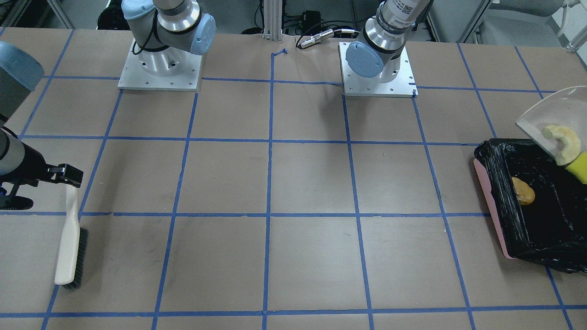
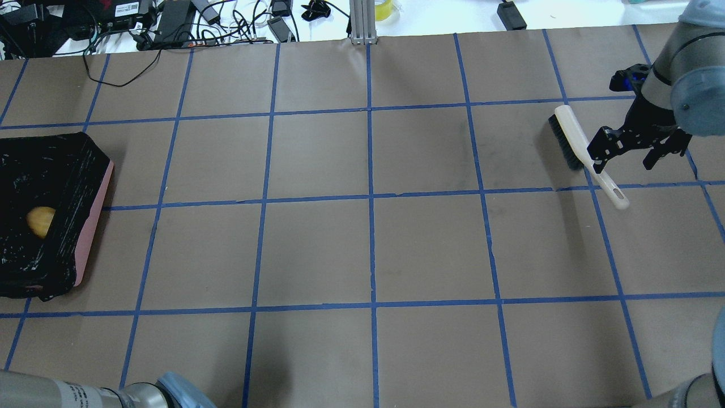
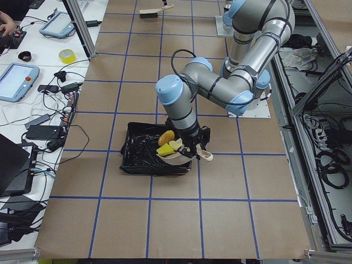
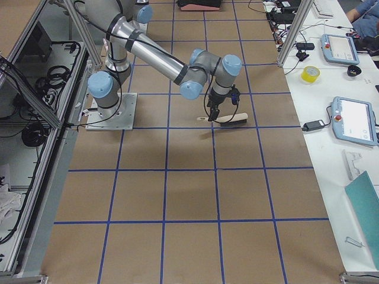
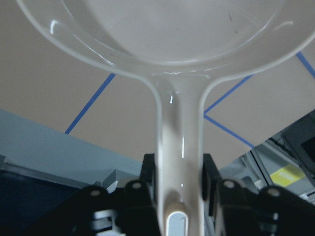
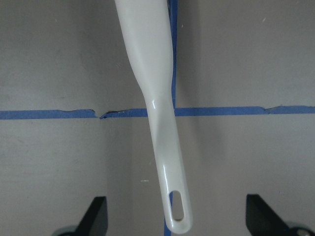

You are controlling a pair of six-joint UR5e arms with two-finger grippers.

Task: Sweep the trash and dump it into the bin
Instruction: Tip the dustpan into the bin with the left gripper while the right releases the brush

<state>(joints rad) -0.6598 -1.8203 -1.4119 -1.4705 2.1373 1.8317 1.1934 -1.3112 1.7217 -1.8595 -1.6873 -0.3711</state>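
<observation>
My left gripper [image 5: 179,172] is shut on the handle of the beige dustpan [image 1: 548,114] and holds it tilted over the bin [image 1: 488,197]. The bin is pink with a black bag liner. The cream crescent [image 1: 566,142] and the yellow-green wedge [image 1: 580,165] sit at the dustpan's lip. The orange-brown lump [image 1: 523,191] lies inside the bin [image 2: 93,215]. My right gripper [image 2: 628,154] is open over the handle of the brush [image 2: 572,139]. The brush lies on the table, and its handle [image 6: 165,147] is well below the fingers.
Brown paper with a blue tape grid covers the table [image 2: 368,249]. The two arm bases [image 1: 160,68] stand at the robot's side. Cables and devices [image 2: 170,22] lie beyond the far edge.
</observation>
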